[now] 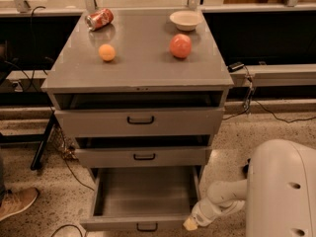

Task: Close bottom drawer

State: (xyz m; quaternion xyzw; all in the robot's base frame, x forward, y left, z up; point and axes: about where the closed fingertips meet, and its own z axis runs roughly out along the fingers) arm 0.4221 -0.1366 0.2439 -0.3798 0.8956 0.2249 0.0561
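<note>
The bottom drawer (pixel 143 223) of the grey metal cabinet is pulled far out; its deep tray is empty and its low front panel carries a small black loop handle (pixel 147 227). My gripper (pixel 190 224) is low at the drawer's front right corner, beside the front panel, at the end of my white arm (pixel 222 201). The middle drawer (pixel 143 157) and the top drawer (pixel 140 121) each stand slightly open.
On the cabinet top (pixel 140 65) lie a tipped red can (pixel 99 19), an orange (pixel 106 52), a red apple (pixel 180 46) and a white bowl (pixel 185 19). My white body (pixel 281 191) fills the lower right. A shoe (pixel 17 204) is at the lower left. Cables run on the floor.
</note>
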